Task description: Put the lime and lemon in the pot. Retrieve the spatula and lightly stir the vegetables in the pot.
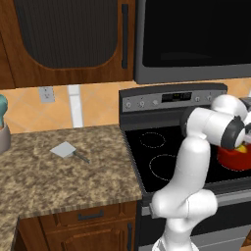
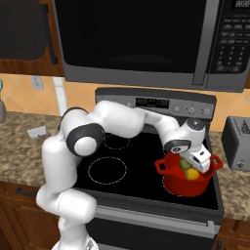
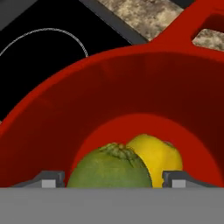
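Spatula [image 1: 68, 151] on granite counter [image 1: 44, 181] beside stove [image 1: 162, 157].

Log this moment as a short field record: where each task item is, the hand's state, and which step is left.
lime: inside the pot, beside the lemon
lemon: inside the pot
pot: red, on the stove's front right burner area
spatula: lying flat on the granite counter left of the stove
hand: over the pot mouth, fingers apart, holding nothing
fruit step: done
left to do: fetch the spatula and stir
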